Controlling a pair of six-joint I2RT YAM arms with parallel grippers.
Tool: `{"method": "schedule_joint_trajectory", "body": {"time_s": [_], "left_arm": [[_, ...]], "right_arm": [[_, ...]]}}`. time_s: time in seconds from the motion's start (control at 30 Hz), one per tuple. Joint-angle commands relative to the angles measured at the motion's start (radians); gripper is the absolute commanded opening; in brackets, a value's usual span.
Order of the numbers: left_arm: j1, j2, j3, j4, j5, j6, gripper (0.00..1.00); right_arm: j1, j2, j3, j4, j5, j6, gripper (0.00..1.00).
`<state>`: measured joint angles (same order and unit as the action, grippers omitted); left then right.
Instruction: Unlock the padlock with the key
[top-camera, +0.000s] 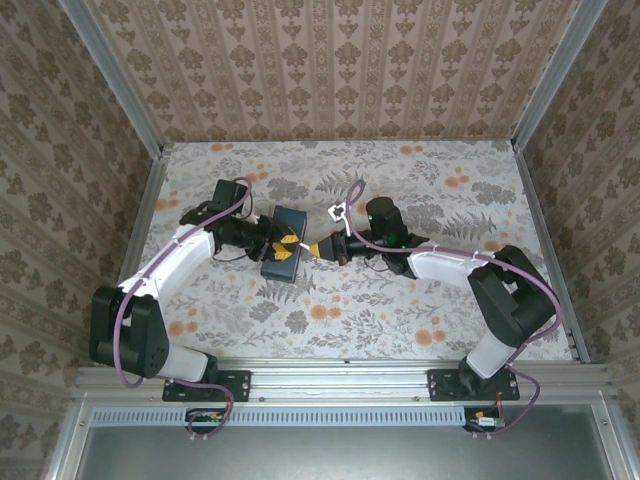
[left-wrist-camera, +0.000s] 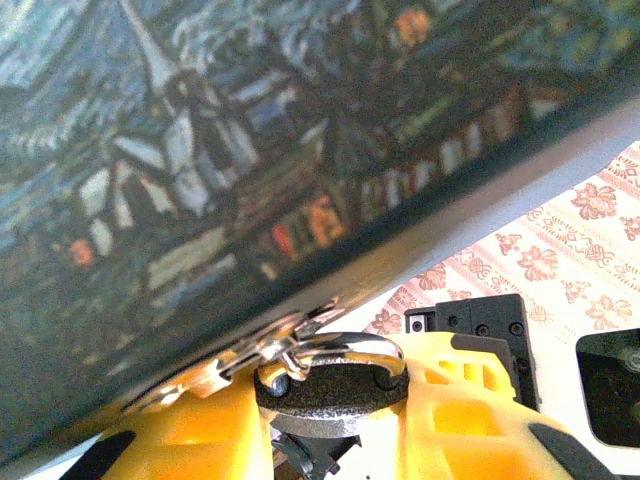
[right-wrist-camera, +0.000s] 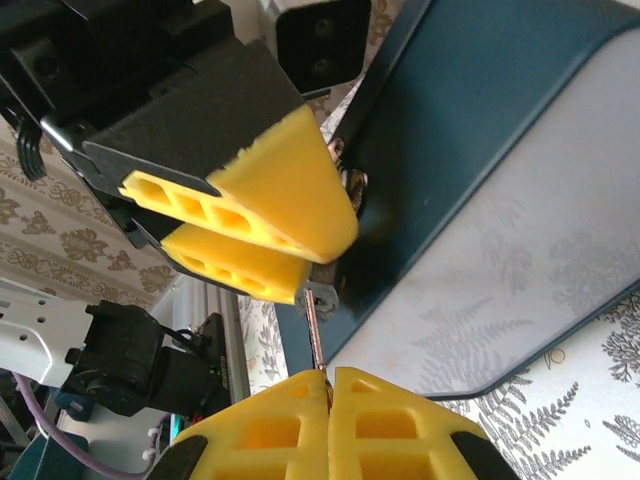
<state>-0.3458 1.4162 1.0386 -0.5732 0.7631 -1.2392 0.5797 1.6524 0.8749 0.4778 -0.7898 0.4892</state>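
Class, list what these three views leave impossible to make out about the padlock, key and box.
- Left wrist: lower body and keyhole of the padlock, hidden between the fingers of the left tool.
- Right wrist: head of the key, buried in the shut right tool; whether its tip is in the lock, covered by the left tool's fingers.
- Top: padlock and key, too small, under both tools.
- Left wrist: the box, blurred and cut off by the edges.

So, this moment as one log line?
left gripper: shut on padlock | right gripper: shut on key | key: tip at padlock | shackle: closed
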Motion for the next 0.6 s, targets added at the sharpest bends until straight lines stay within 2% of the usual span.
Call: {"method": "schedule_joint_trajectory", "body": {"time_s": [0.0,0.57], "left_arm": [[0.007,0.004,0.023,-0.014,0.016,0.021,0.07],[0.021,-0.013,0.006,0.007,0.020,0.000,0.07]], "right_arm": [[0.010,0.022,0.038,0.006,-0.032,-0.014,0.00],[0.011,0.038,0.014,0.011,-0.018,-0.007,0.00]]}}
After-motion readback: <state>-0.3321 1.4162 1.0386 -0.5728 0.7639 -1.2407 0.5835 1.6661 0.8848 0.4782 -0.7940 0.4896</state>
